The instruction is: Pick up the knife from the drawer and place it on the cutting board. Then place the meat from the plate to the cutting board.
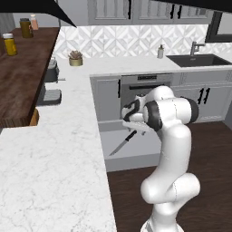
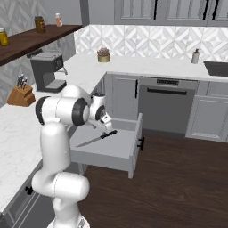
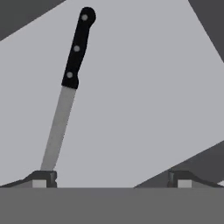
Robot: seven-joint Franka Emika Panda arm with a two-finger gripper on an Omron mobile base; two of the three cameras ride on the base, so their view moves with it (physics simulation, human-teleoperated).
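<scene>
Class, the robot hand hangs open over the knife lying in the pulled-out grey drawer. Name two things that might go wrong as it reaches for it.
1. In the hand view the open gripper sits off-centre: one fingertip is at the thin silver blade end of the black-handled knife, so closing may miss or pinch only the tip.
2. The knife lies flat on the floor of the shallow grey drawer; a descent may well jam the fingertips against that floor.

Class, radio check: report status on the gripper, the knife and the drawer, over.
Gripper open, empty, above the drawer. Knife lying flat on the drawer floor, not gripped. Drawer pulled out, nothing across the knife, over.
</scene>
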